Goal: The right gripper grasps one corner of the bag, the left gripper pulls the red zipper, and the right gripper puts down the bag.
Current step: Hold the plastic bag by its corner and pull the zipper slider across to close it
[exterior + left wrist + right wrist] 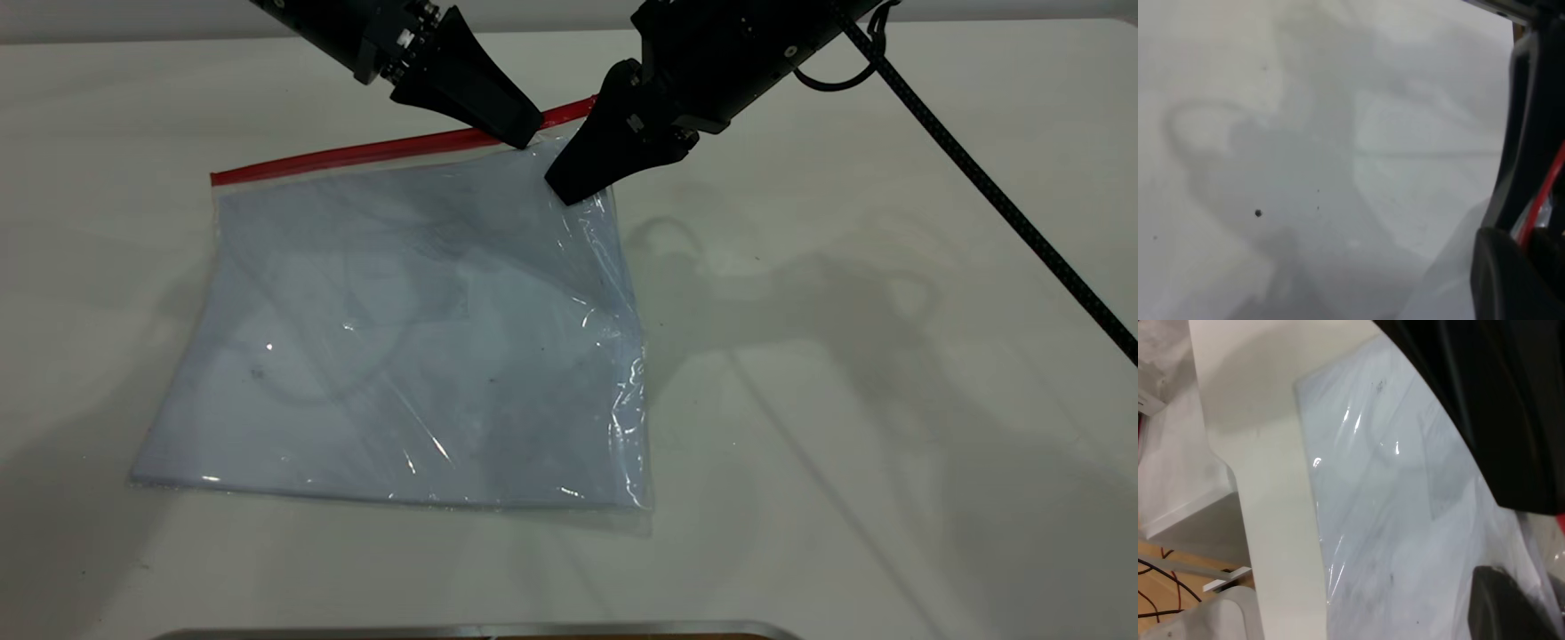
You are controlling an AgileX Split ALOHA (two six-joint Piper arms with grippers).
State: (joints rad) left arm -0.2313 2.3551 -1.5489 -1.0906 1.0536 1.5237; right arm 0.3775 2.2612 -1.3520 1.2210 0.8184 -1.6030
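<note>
Bag (400, 329) first: it is held up at one edge above the white table (889, 400), a little left of the middle, with its red zipper (356, 153) running along the edge farthest from the table's near edge. The corner at the right end of that edge is lifted well off the table, and the plastic there is creased.

My right gripper (569, 188) is on that lifted corner, tips down on the plastic just below the zipper. It appears clamped on the bag; from its own wrist camera I see the clear film bunched between the dark jaws, though the exact bite is hidden. My left gripper (524, 133) comes in from the far left, its tip touching the zipper close beside the right gripper. Its wrist camera shows the red strip running between its jaws, so I judge them narrowed onto the zipper. I cannot make out the slider tab itself.

My worry is the grip on the slider. If the left jaws have pinched only the strip, the pull will slide off or drag the whole bag toward the table's left edge. A shallow hold at the corner could let the film slip out under that pull. The two grippers also sit very close, so any sideways drift risks a knock.
</note>
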